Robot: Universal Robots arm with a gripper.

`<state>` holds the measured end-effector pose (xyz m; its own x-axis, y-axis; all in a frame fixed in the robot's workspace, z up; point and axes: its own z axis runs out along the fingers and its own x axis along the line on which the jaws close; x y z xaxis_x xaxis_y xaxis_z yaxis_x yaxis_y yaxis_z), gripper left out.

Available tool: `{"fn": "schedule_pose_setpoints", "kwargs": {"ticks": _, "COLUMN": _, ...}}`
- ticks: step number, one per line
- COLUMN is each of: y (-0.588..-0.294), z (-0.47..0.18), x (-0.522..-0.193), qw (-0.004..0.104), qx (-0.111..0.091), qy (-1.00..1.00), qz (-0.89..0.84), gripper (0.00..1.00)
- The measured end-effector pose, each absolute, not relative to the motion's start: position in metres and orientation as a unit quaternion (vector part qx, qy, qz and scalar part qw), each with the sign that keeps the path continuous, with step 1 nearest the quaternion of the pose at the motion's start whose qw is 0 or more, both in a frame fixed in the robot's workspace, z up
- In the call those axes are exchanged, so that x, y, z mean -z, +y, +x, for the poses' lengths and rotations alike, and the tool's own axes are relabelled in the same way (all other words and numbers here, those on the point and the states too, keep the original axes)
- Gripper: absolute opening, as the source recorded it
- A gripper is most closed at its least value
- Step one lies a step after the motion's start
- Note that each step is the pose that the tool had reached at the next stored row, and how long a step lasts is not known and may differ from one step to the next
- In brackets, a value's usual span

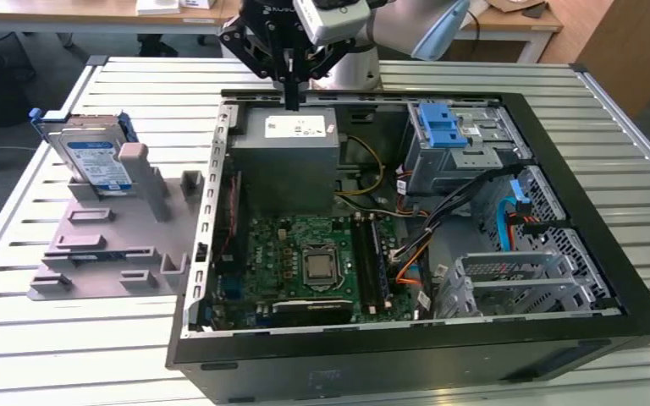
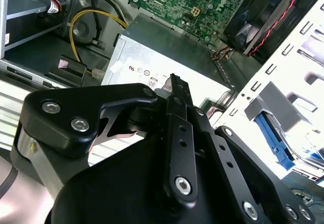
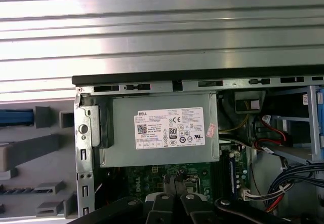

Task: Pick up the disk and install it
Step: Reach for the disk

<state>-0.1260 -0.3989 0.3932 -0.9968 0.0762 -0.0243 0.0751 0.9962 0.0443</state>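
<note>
The disk (image 1: pixel 90 156), silver with a white-and-blue label and blue rails, stands on edge in the grey plastic stand (image 1: pixel 111 245) on the table, at the exterior view's left of the open computer case (image 1: pixel 415 338). Its blue rail (image 3: pixel 15 116) shows in the first wrist view. My gripper (image 1: pixel 291 100) hangs over the back edge of the case, just above the grey power-supply box (image 1: pixel 285 156), well apart from the disk. Its fingers (image 3: pixel 174 183) are closed together with nothing between them.
Inside the case lie the green motherboard (image 1: pixel 302 254), a drive cage with a blue latch (image 1: pixel 443 127), bundled cables (image 1: pixel 472 203) and a metal bracket (image 1: pixel 517 279). The slatted metal table (image 1: pixel 54 338) has bare room around the stand.
</note>
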Motion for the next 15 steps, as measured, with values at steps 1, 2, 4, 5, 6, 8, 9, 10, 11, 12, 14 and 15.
{"fn": "schedule_pose_setpoints", "kwargs": {"ticks": 1, "y": -0.3989, "z": -0.126, "x": -0.3932, "qw": 0.013, "qx": -0.022, "qy": 0.999, "qz": 0.038, "gripper": 0.11}}
{"fn": "schedule_pose_setpoints", "kwargs": {"ticks": 2, "y": -0.3989, "z": -0.126, "x": -0.3932, "qw": 0.013, "qx": -0.022, "qy": 0.999, "qz": 0.038, "gripper": 0.11}}
{"fn": "schedule_pose_setpoints", "kwargs": {"ticks": 4, "y": -0.3989, "z": -0.1267, "x": -0.3932, "qw": 0.013, "qx": -0.022, "qy": 0.999, "qz": 0.038, "gripper": 0.11}}
{"fn": "schedule_pose_setpoints", "kwargs": {"ticks": 5, "y": -0.399, "z": -0.1272, "x": -0.3932, "qw": 0.013, "qx": -0.022, "qy": 0.999, "qz": 0.038, "gripper": 0.11}}
{"fn": "schedule_pose_setpoints", "kwargs": {"ticks": 6, "y": -0.3989, "z": -0.1276, "x": -0.3932, "qw": 0.013, "qx": -0.022, "qy": 0.999, "qz": 0.038, "gripper": 0.11}}
{"fn": "schedule_pose_setpoints", "kwargs": {"ticks": 8, "y": -0.3989, "z": -0.1284, "x": -0.3932, "qw": 0.013, "qx": -0.022, "qy": 0.999, "qz": 0.038, "gripper": 0.11}}
{"fn": "schedule_pose_setpoints", "kwargs": {"ticks": 9, "y": -0.3989, "z": -0.1285, "x": -0.3932, "qw": 0.013, "qx": -0.022, "qy": 0.999, "qz": 0.038, "gripper": 0.11}}
{"fn": "schedule_pose_setpoints", "kwargs": {"ticks": 10, "y": -0.3989, "z": -0.1286, "x": -0.3932, "qw": 0.013, "qx": -0.022, "qy": 0.999, "qz": 0.038, "gripper": 0.11}}
{"fn": "schedule_pose_setpoints", "kwargs": {"ticks": 11, "y": -0.3989, "z": -0.1286, "x": -0.3932, "qw": 0.013, "qx": -0.022, "qy": 0.999, "qz": 0.038, "gripper": 0.11}}
{"fn": "schedule_pose_setpoints", "kwargs": {"ticks": 12, "y": -0.3989, "z": -0.1287, "x": -0.3932, "qw": 0.013, "qx": -0.022, "qy": 0.999, "qz": 0.038, "gripper": 0.11}}
{"fn": "schedule_pose_setpoints", "kwargs": {"ticks": 14, "y": -0.3989, "z": -0.1291, "x": -0.3932, "qw": 0.013, "qx": -0.022, "qy": 0.999, "qz": 0.038, "gripper": 0.11}}
{"fn": "schedule_pose_setpoints", "kwargs": {"ticks": 15, "y": -0.3989, "z": -0.1294, "x": -0.3932, "qw": 0.013, "qx": -0.022, "qy": 0.999, "qz": 0.038, "gripper": 0.11}}
